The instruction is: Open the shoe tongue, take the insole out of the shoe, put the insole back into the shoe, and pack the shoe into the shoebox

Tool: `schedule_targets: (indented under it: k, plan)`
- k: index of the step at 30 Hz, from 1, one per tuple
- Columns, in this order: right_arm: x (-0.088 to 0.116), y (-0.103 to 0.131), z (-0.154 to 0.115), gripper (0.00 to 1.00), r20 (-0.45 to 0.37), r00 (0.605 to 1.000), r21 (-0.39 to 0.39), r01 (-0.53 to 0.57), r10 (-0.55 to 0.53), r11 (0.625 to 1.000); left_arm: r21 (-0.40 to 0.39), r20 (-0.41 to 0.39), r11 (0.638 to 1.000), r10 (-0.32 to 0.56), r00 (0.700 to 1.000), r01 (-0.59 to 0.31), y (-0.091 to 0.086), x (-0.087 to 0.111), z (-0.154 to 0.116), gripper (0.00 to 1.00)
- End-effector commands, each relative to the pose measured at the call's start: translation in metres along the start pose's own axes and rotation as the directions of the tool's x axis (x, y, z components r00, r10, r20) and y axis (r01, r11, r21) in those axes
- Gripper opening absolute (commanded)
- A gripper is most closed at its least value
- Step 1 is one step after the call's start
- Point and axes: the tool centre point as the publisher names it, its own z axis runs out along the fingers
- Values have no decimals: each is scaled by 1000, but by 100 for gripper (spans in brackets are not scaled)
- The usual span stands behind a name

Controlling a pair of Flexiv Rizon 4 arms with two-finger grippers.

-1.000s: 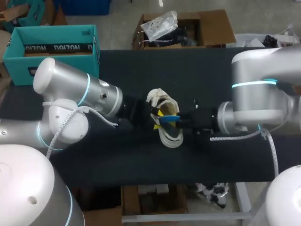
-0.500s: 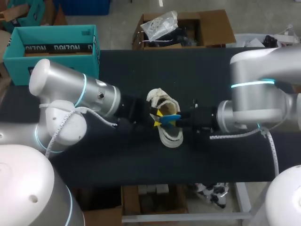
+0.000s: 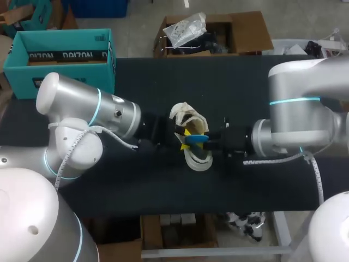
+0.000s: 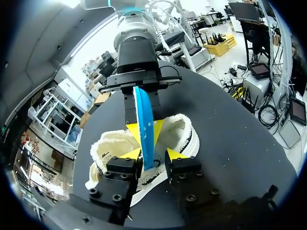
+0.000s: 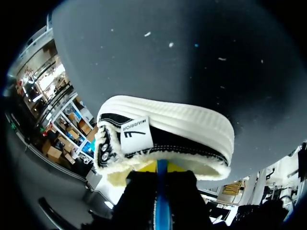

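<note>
Gripping insole (image 4: 143, 115) edgewise, right end effector (image 5: 161, 168) clamped; looks thin, likely floppy, so hold near end. Left end effector (image 4: 151, 154) open, straddling insole at shoe (image 4: 181, 132).

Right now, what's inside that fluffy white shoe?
A blue insole stands on edge in the fleecy opening of the shoe, pinched by the right claw. Its lower end and the toe space are hidden.
</note>
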Motion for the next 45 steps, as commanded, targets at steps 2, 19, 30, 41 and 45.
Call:
schedule_targets:
  k: [2,19,30,41,45]
  plan:
    - [-2,-1,0,0,2,1000,3,2,-2,1000,15,20,1000,-8,1000,8,2,-3,8,19]
    - [-16,-33,-29,38,12,1000,-39,-2,2,999,43,8,999,-3,1000,2,-1,3,11,0]
    - [-11,-24,-25,0,21,1000,-36,-7,8,999,32,-8,999,-17,1000,17,2,4,16,72]
    - [-11,-35,-34,0,13,998,-60,63,-62,996,17,8,1000,-27,1000,27,2,1,19,24]
    - [-10,-36,-36,0,12,995,-63,96,-95,993,6,20,1000,-21,1000,21,0,0,21,2]
